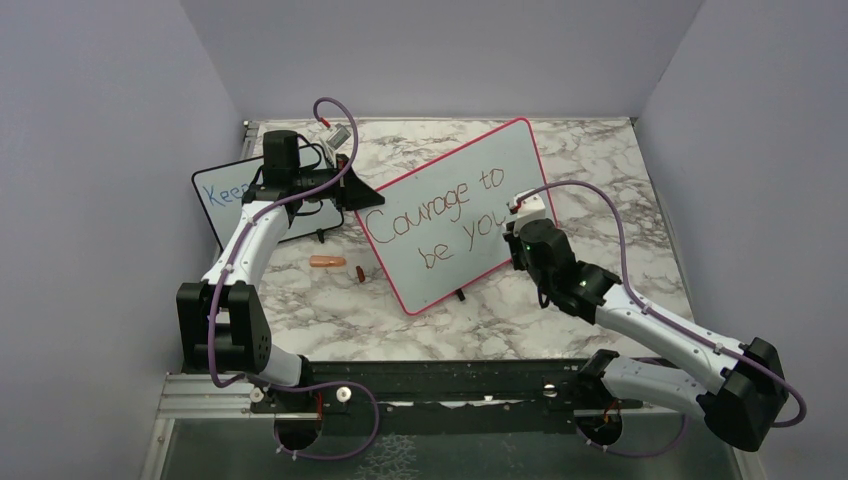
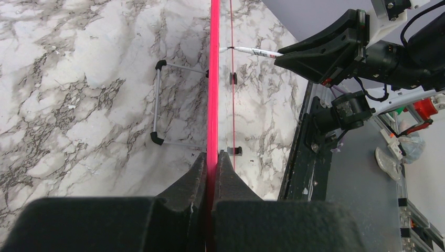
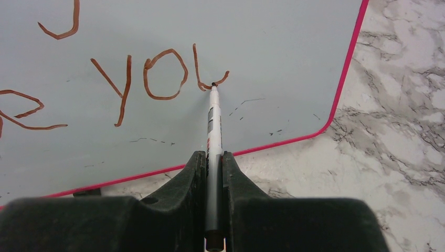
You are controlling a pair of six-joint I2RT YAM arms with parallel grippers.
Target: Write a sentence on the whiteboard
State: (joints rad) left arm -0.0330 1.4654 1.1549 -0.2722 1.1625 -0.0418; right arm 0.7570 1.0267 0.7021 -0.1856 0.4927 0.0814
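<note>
Boards, two: whiteboard (image 1: 470,170) with red-pink frame, tilted, centre of the top view on the marble table (image 1: 600,170); smaller black-framed board (image 1: 222,200) with blue lettering at centre left, largely hidden behind the left arm (image 1: 245,240). Sentence (image 1: 435,215), one, dark red-brown, two lines, legible from above as "Courage to / be you", its end masked by the wrist of the right arm (image 1: 650,325). Marker (image 3: 213,118), one, white-barrelled. Loose small items on the table left of the whiteboard, two: orange cylinder (image 1: 327,262) and short dark red piece (image 1: 359,272) just beside it. Shown only by the right wrist view: marker tip touching the tail of the "u" in "you", upper middle of that frame, with the board's rounded corner at right. Shown only by the left wrist view: whiteboard edge-on as a red vertical line, two small black feet (image 2: 233,79) just right of it, a wire prop (image 2: 157,105) with black tips on the marble at left, and the marker reaching the board from the upper right. Left gripper (image 2: 211,164): clamped on the whiteboard's frame edge; arm stretched up the left side of the top view, elbow bent. Right gripper (image 3: 212,164): closed around the marker barrel; forearm running from lower right toward the board's right edge.
</note>
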